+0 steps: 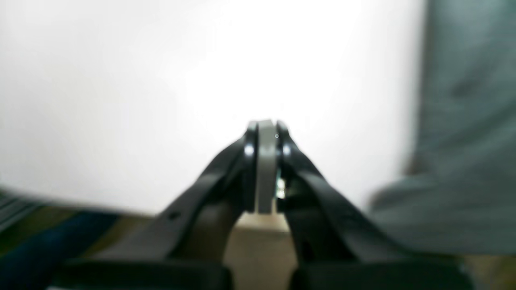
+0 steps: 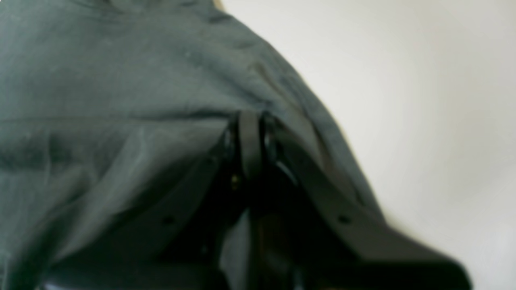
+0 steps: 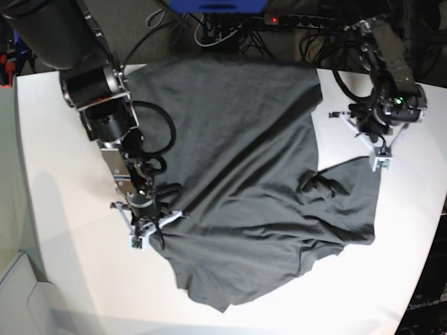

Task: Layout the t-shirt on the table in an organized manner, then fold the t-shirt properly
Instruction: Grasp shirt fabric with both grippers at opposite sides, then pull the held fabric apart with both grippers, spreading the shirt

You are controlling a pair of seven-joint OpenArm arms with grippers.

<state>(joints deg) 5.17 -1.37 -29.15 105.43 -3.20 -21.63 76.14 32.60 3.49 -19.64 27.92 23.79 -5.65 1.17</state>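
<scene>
The dark grey t-shirt [image 3: 237, 174] lies spread and wrinkled over the white table [image 3: 63, 174], with one sleeve [image 3: 349, 195] bunched at the right. My right gripper [image 3: 136, 239] hangs at the shirt's left edge, shut. In the right wrist view its tips [image 2: 250, 117] stand against the t-shirt [image 2: 100, 80], and I see cloth pinched between them. My left gripper [image 3: 379, 162] is beside the sleeve's upper corner. It is shut and empty [image 1: 266, 125] over bare table [image 1: 161, 80], with the t-shirt [image 1: 463, 121] to its right.
Cables and a power strip [image 3: 279, 19] run behind the table's far edge. The table's left edge [image 3: 21, 209] drops off beside a pale surface. Both wrist views are blurred.
</scene>
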